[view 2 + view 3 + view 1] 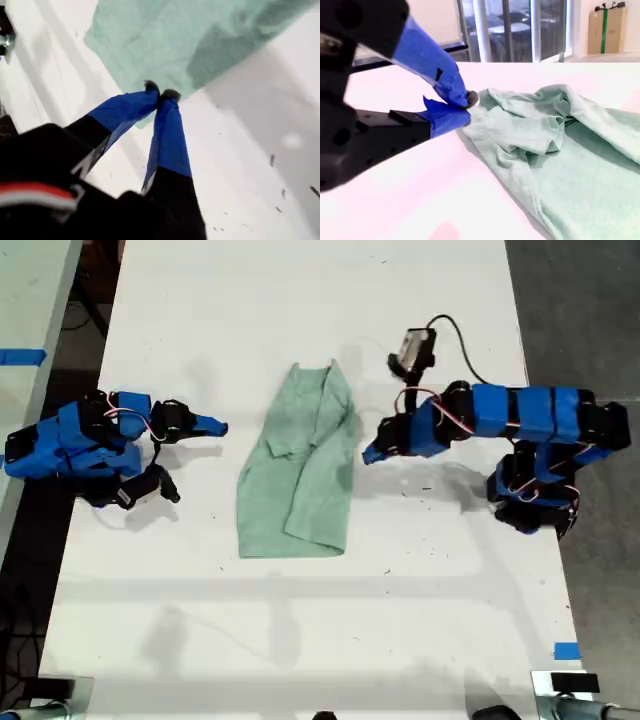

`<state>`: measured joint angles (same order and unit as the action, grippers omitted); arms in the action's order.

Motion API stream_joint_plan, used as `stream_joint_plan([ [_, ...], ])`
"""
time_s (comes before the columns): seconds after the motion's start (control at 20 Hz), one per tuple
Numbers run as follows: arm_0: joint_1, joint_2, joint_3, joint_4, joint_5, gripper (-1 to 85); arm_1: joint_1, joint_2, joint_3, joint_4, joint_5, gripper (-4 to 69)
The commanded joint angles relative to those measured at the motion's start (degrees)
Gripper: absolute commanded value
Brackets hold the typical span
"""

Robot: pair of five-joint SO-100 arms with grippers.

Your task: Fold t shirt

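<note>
- The room: behind the counter, the second wrist view shows big windows (510,30). They are bright and blurry.
- The counter (300,640) is white, flat and smooth, with a few tiny dark specks. Cloth should slide on it easily.
- The t shirt (300,480) lies in the middle of the counter, between the two arms. It is already folded into a long strip, with a bumpy bunch near the top.
- It looks soft, thin and light. It will flop and wrinkle, so I would pinch an edge or a corner, not the middle.
- My first claw (161,93) is closed and looks empty. Its tips are right at the shirt's edge, on the exterior view's right.
- My second claw (467,102) is closed and empty too. It sits low, near the shirt, on the exterior view's left.
</note>
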<state>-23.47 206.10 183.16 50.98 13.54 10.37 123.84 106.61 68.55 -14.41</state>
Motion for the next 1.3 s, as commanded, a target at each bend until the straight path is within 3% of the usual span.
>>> stream_joint_plan([
  [0.0, -0.5, 0.4, 0.0, 0.2, -0.8, -0.2, 7.4, 35.2, 34.4, -3.3, 0.4, 2.1],
  [0.2, -0.6, 0.4, 0.0, 0.1, -1.0, -0.2, 13.6, 77.9, 62.7, 11.6, 0.2, 2.2],
  [0.3, -0.6, 0.4, 0.0, 0.3, -1.0, -0.2, 13.2, 77.4, 68.3, 7.1, 2.0, 2.2],
  [0.5, -0.5, 0.4, 0.0, 0.3, -1.1, -0.2, 13.4, 77.4, 67.9, 11.3, 4.8, 2.2],
  [1.25, -0.4, 0.4, 0.0, 0.4, -1.2, -0.2, 13.6, 77.4, 67.9, 11.6, 6.1, 2.2],
])
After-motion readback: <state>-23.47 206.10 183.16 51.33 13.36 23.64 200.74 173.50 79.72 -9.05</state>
